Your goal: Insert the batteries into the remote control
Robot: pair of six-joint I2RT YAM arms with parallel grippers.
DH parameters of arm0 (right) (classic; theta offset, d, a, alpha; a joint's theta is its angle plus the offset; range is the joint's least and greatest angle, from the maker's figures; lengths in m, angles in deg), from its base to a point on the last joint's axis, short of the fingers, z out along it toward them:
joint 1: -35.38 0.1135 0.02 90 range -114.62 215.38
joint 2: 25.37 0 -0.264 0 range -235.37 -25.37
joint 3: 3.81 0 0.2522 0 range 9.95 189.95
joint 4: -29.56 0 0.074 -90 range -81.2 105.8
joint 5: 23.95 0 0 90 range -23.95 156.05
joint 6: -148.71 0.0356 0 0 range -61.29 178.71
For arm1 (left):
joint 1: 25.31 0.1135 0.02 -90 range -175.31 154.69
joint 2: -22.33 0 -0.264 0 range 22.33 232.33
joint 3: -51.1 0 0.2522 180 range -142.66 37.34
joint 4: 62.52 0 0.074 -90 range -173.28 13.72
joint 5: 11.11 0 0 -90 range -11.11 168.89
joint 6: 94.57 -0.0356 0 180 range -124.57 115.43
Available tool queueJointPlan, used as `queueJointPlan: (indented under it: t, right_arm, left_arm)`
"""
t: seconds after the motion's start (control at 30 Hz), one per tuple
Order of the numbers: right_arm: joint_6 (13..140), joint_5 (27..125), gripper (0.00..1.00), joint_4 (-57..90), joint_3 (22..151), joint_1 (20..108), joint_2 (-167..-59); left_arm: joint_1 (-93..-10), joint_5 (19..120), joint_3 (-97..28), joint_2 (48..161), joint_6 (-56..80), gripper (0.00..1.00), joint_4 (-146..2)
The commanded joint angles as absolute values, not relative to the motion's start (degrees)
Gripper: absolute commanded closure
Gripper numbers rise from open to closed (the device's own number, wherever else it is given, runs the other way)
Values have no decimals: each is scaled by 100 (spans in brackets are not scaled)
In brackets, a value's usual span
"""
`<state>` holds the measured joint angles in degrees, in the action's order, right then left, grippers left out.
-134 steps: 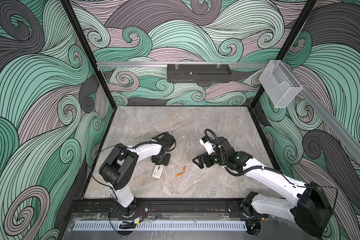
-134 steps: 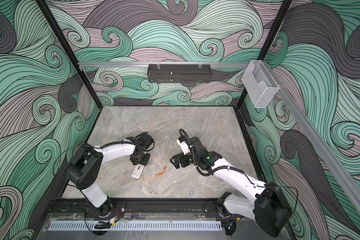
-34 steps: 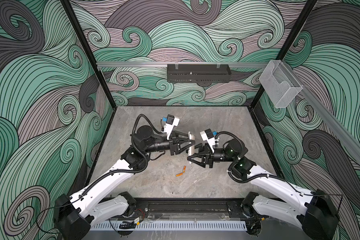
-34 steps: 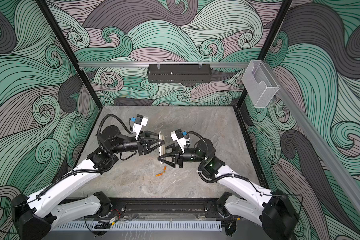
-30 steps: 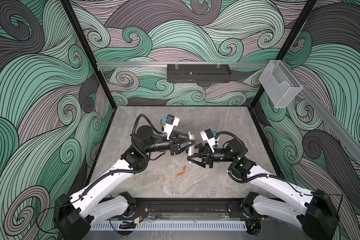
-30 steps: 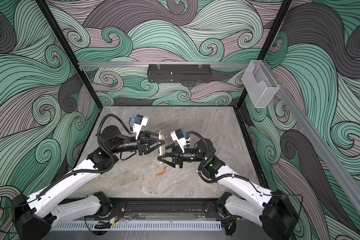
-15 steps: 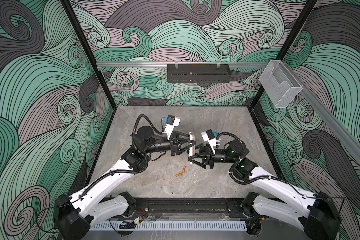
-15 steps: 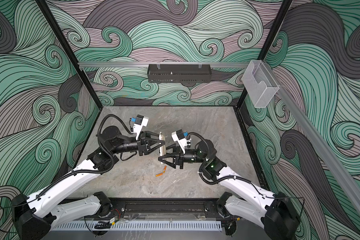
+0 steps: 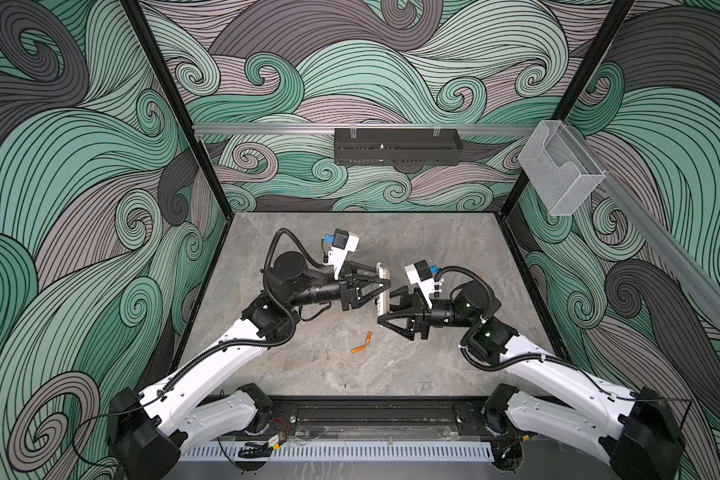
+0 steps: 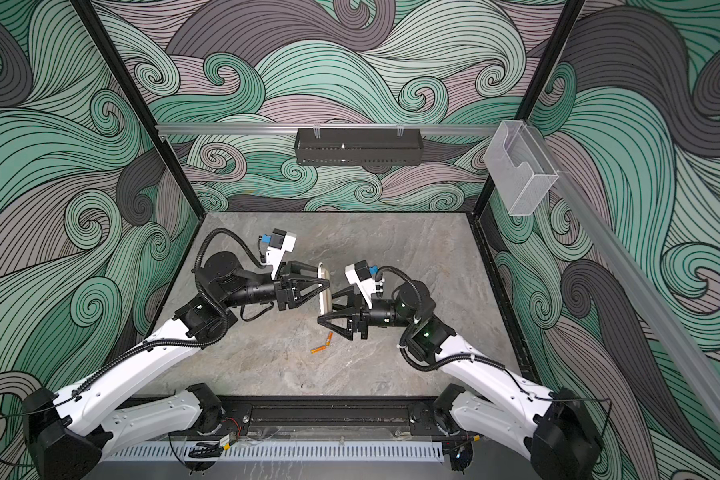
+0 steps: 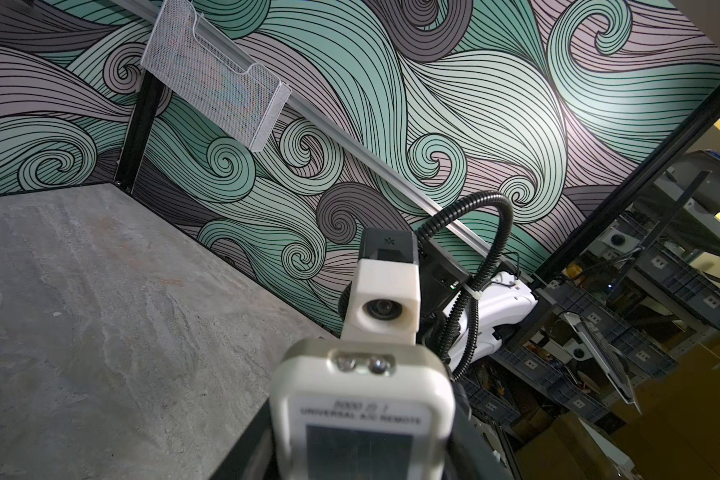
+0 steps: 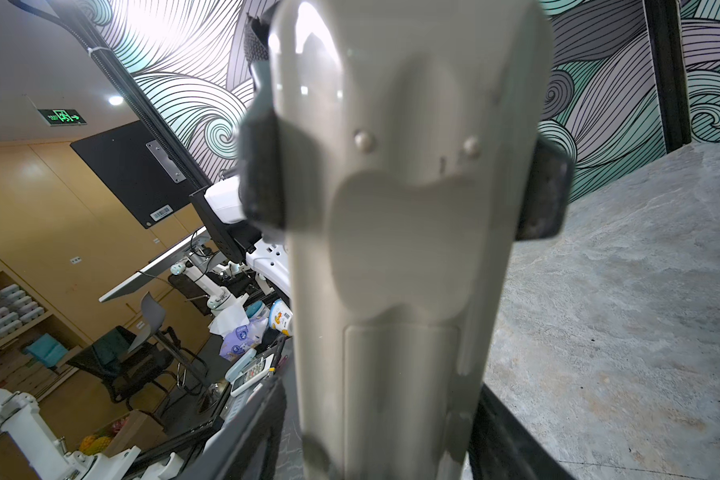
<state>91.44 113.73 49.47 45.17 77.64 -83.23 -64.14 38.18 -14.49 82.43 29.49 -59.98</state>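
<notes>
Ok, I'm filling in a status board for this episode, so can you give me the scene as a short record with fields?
remote: slim white rectangular remote control, held off the table, pale back facing the right wrist camera
battery cover: appears closed
left gripper: shut on the remote's sides
right gripper: open, jaws flanking the remote's cover end
batteries: two small orange cylindrical batteries lying on the grey stone-look table, neither loaded

remote control — white, aloft, on edge | batteries — two orange, lying below
</notes>
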Motion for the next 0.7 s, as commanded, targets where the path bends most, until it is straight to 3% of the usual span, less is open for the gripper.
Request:
queueJointPlan:
  t: [0.0,0.2,0.37,0.5,0.57,0.67]
  right_arm:
    - [9083,11312,34,5034,4473,7783,-8302]
    - [9083,11334,42,5047,4446,7783,-8293]
    - [9062,11342,61,5051,4434,7784,-8296]
    - [9038,11329,71,5012,4447,7783,-8267]
    - [8986,11280,78,4955,4458,7783,-8235]
    - [8744,11118,84,4570,4508,7783,-8156]
  left_arm:
    - [-6416,3846,-1618,8087,2892,73,-5885]
    - [-6414,3853,-1618,8064,2882,73,-5879]
    - [-6414,3881,-1618,8078,2869,73,-5900]
    - [-6411,4029,-1633,8095,2812,72,-6064]
    - [-6416,4204,-1645,8104,2765,63,-6237]
    - [-6416,4642,-1727,8105,2640,28,-6653]
